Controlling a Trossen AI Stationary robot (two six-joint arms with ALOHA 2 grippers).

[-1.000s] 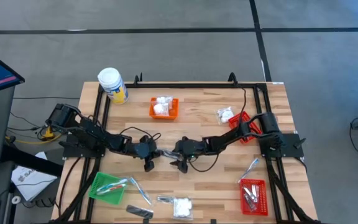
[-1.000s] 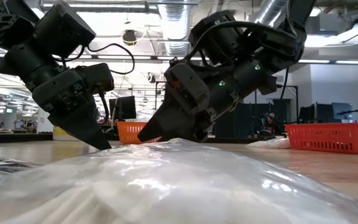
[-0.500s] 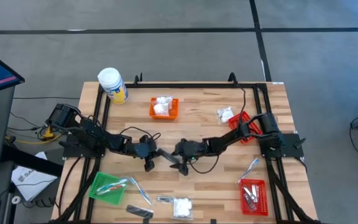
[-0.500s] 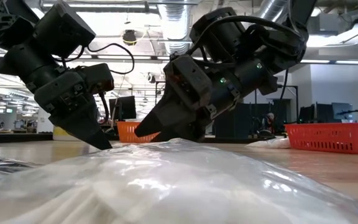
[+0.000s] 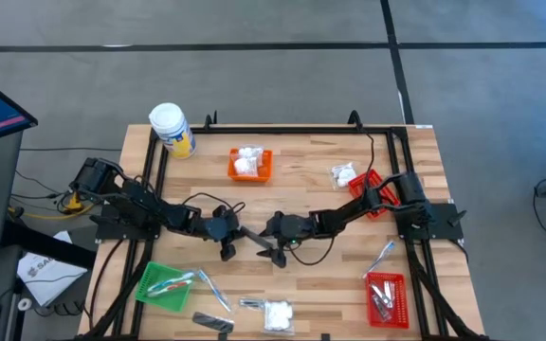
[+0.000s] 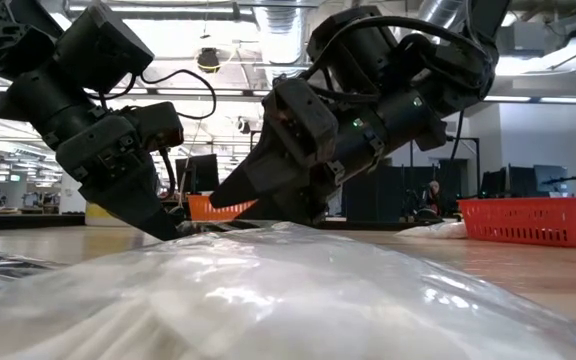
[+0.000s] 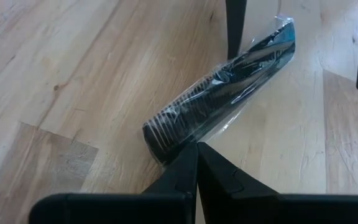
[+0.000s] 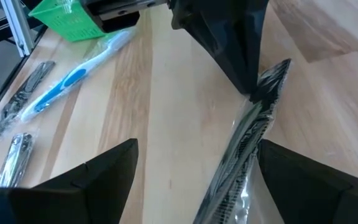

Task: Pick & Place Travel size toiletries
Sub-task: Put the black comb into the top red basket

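A dark comb in a clear wrapper (image 7: 222, 93) slants up from the wooden table (image 5: 330, 142), mid-table, between my two grippers. My left gripper (image 7: 196, 148) is shut, its tips at the wrapper's end nearest it (image 5: 235, 235). My right gripper (image 8: 197, 180) stands open at the comb's other end (image 5: 268, 246), one finger on each side of the packet (image 8: 247, 149); whether they touch it I cannot tell. Both grippers slant down toward the table in the low view, left (image 6: 173, 232) and right (image 6: 233, 195). My left gripper's shut fingertips (image 8: 247, 81) meet the wrapper at the comb's end (image 7: 176, 149), coming down at a slant from the table's left. Whether they pinch the clear film or only press on it I cannot tell. The comb slants up from the table toward my right gripper.
An orange basket (image 5: 250, 164) with white packets and a yellow-labelled jar (image 5: 172, 130) stand at the far side. Red baskets (image 5: 385, 298) sit at the right, a green basket (image 5: 164, 284), a toothbrush (image 8: 73, 78) and sachets (image 8: 27, 93) near the front left. A clear packet (image 6: 268, 290) fills the low view's foreground.
My right gripper has tipped a little, its fingertips shifting slightly toward my left gripper and the comb, with its jaws still wide. My left gripper has stayed in place, but the comb has turned and tilted.
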